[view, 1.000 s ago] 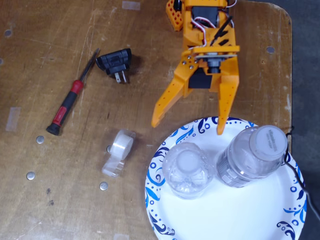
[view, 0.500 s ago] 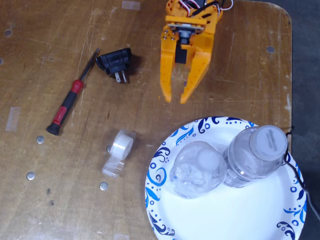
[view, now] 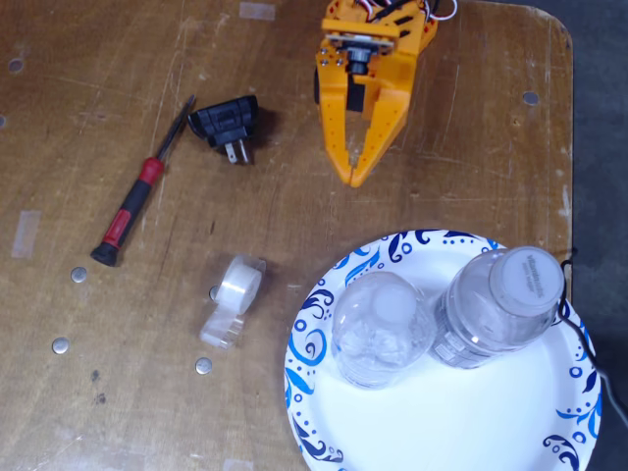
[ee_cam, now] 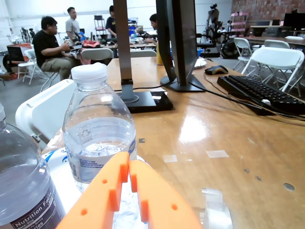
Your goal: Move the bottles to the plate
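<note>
Worktop (view: 118,392): scratched brown wood, as I see it in the fixed view.
Claw (view: 354,180): clenched, tips together, gripping nothing.
Bottles (view: 381,329) (view: 500,306): both upright, just beyond my claw tips, clear of them.
Plate (view: 442,422): under both bottles.

two clear capped bottles (view: 381,329) (view: 500,304) stand upright, side by side, on the blue-swirled white plate (view: 461,422), lower right of the fixed view.
</note>
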Action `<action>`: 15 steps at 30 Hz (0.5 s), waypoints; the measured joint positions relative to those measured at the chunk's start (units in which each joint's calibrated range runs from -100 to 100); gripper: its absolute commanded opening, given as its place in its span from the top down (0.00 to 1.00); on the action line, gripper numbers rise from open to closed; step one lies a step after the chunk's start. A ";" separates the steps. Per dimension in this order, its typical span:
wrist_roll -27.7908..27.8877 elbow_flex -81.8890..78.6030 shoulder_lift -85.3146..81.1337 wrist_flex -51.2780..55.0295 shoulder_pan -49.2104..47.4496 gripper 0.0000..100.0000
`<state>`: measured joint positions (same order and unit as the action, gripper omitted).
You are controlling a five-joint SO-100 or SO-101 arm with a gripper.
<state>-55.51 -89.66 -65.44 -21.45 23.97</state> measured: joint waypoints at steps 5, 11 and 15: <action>-0.94 -0.09 -9.14 13.45 0.18 0.99; -1.62 -4.14 -22.99 27.57 0.55 0.99; -1.41 -8.09 -32.63 29.87 1.64 0.99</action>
<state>-56.92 -97.75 -98.07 8.43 25.62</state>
